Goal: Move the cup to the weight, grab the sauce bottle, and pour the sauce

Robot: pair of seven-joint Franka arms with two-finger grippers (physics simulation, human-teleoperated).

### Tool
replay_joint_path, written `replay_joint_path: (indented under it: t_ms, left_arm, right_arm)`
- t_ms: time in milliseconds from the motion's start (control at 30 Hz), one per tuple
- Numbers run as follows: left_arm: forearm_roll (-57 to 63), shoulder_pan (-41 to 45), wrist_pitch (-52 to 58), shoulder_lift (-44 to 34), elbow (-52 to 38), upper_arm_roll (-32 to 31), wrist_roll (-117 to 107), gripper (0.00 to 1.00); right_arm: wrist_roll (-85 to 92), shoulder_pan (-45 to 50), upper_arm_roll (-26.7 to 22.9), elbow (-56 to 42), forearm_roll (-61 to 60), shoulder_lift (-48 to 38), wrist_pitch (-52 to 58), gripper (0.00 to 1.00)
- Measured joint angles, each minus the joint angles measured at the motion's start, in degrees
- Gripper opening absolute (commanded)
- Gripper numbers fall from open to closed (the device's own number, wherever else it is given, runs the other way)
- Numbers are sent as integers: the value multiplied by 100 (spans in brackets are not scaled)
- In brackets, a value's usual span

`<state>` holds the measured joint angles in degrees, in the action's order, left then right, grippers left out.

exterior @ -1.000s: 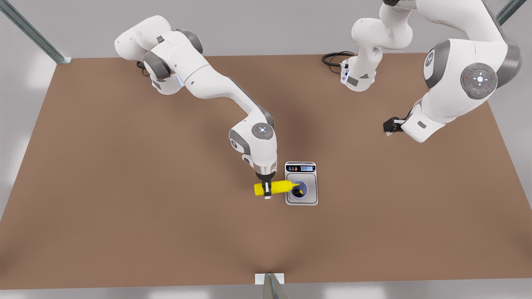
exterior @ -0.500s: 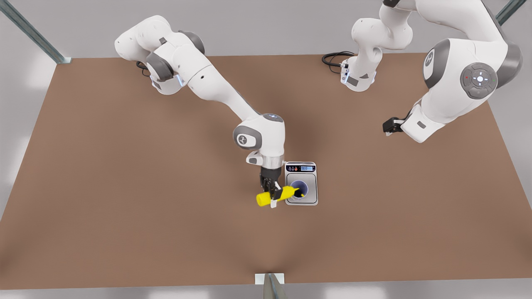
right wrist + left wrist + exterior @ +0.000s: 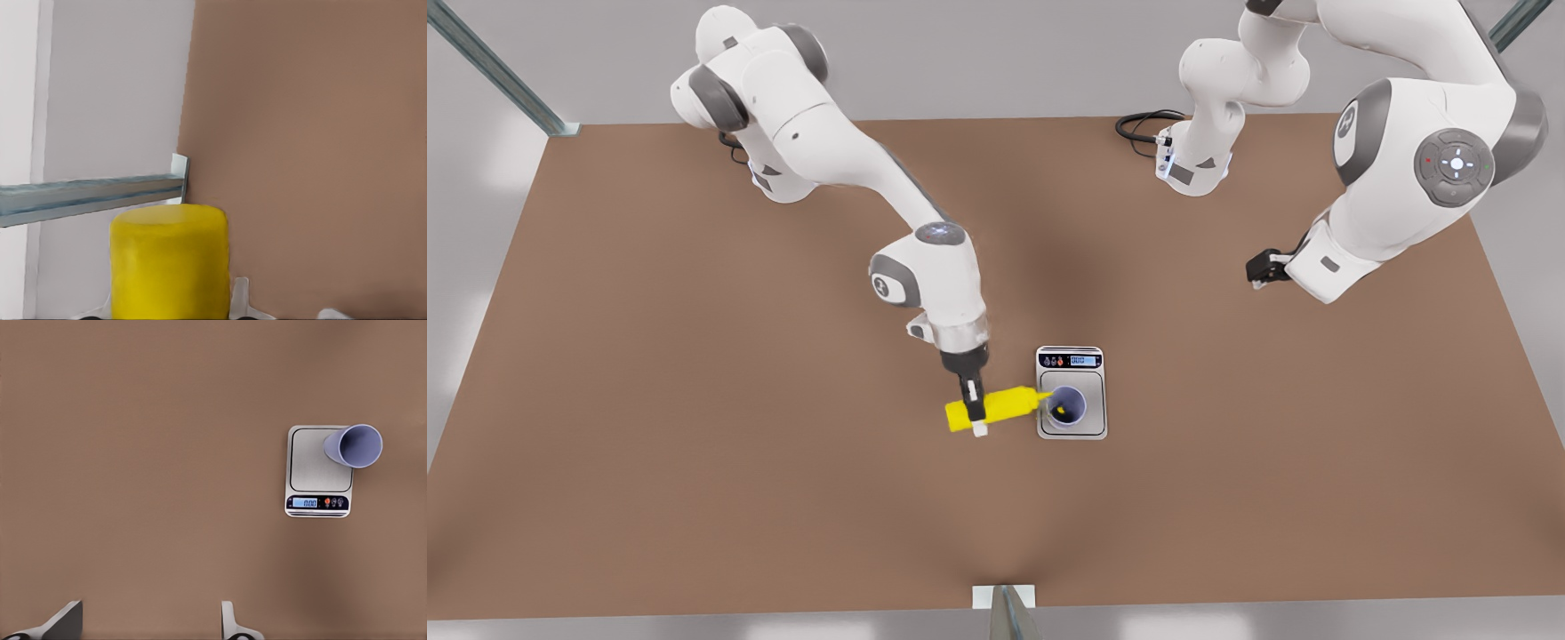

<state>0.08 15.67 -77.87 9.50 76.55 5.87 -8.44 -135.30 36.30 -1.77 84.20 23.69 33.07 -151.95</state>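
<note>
Counts: we see two arms, one sauce bottle, one cup, one weight, one worktop.
Right gripper: mid-worktop on the front view's left arm, clamped across the sauce bottle's body; we also see the yellow body between its fingers in the right wrist view.
Sauce bottle: lying nearly level, base toward the front view's left, nozzle at the cup's rim; held above the worktop.
Cup: upright on the weight's grey plate, a yellow spot inside; just to the front view's right of the right gripper.
Weight: flat near the worktop's centre, display strip at its far end.
Left gripper: high over the worktop on the front view's right arm, waiting, fingers spread wide, holding nothing; cup and weight well apart from it.
Room: bare brown worktop all round the weight; edges far off, a metal rail beyond the near edge.
</note>
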Motion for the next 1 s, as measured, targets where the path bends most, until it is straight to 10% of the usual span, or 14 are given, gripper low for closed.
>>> replay_joint_path:
  t_ms: [267,700,1000]
  left_arm:
    - [0,-2,0,9,0,-7,-9,100]
    - [61,-3,-24,51,9,-16,-53,100]
    - [66,-3,-9,86,36,-16,-18,100]
  right_arm:
    - [6736,-2129,222,1984,-8265,-1506,1807,36]
    - [10118,-4686,-37,855,-10023,1646,7326,38]
    - [9623,-4781,307,671,-9791,2005,6517,39]
